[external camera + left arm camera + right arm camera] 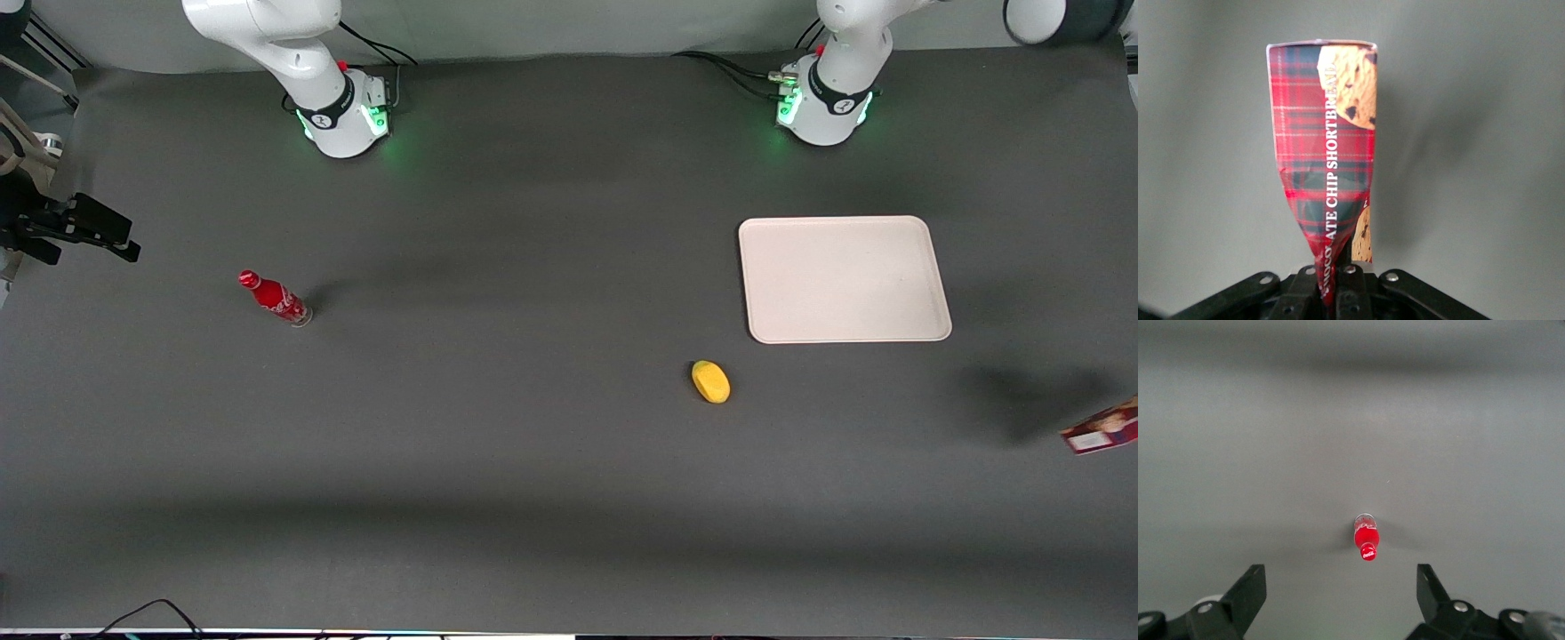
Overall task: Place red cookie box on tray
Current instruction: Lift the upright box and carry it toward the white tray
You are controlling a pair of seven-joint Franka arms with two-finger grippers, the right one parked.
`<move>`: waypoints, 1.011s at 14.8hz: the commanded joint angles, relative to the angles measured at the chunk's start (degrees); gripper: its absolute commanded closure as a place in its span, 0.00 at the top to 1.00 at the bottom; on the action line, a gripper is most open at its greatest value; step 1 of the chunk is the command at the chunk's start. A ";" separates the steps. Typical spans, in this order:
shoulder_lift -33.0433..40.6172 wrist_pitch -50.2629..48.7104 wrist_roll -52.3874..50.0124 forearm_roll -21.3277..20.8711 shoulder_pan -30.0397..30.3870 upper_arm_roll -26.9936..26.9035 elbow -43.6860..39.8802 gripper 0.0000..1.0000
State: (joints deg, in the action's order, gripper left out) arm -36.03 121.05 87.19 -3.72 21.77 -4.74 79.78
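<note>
1. In the left wrist view the gripper (1333, 288) is clamped tight on one end of the red cookie box (1328, 153); the carton is pinched flat between the fingers and stands out from them, above the dark table (1485, 160).
2. In the front view only a corner of that box (1105, 428) shows, at the working arm's end of the table, lifted, with its shadow on the mat nearby.
3. One box, one yellow fruit (710, 381), one red soda bottle (275, 298), one tray (843, 278).
4. The fruit lies just nearer the camera than the tray.
5. The tray holds nothing.
</note>
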 commanded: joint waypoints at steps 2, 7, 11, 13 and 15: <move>18.94 -7.04 -21.82 -0.42 -2.42 -0.44 15.46 0.00; 32.32 -18.63 -60.22 -6.46 -10.58 -0.53 26.21 0.00; 38.30 -21.22 -70.12 -7.71 -13.06 -0.62 35.50 0.00; 40.85 -17.11 -72.94 -6.23 -13.06 -1.40 42.62 0.00; 41.83 -10.09 -73.74 -2.37 -13.59 -2.98 48.95 0.00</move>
State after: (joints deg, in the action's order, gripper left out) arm 1.18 102.42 16.09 -9.42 9.08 -5.47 118.00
